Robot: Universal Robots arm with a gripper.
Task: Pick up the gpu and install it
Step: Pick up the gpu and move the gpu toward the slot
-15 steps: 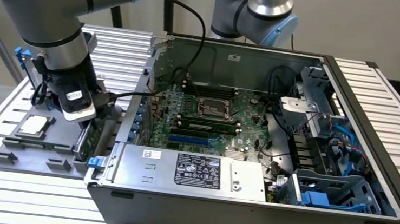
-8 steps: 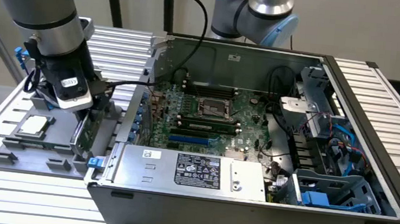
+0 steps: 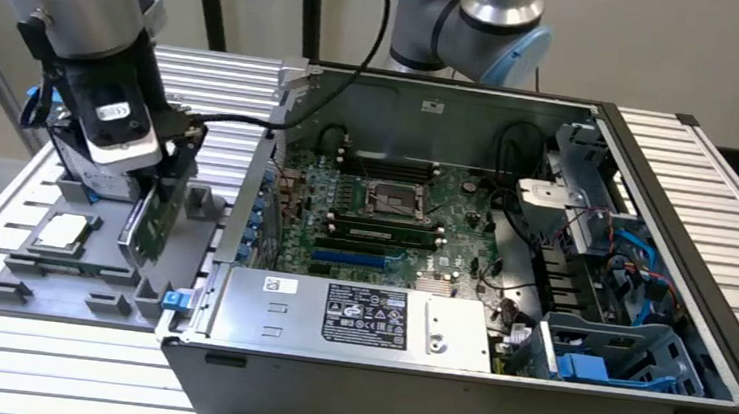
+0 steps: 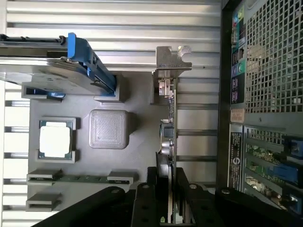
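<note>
Tool (image 4: 166,189) clamps one gpu (image 4: 169,118), held on edge beside one CPU chip (image 4: 55,141).

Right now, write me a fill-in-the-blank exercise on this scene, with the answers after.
1. The gpu is held on its ___ above the grey holder.
2. The gripper is nearest to the ___.
3. A square silver ___ lies flat in the same holder.
4. The holder sits at the exterior view's ___ of the open computer case.
Missing words: edge; gpu; CPU chip; left.
</note>
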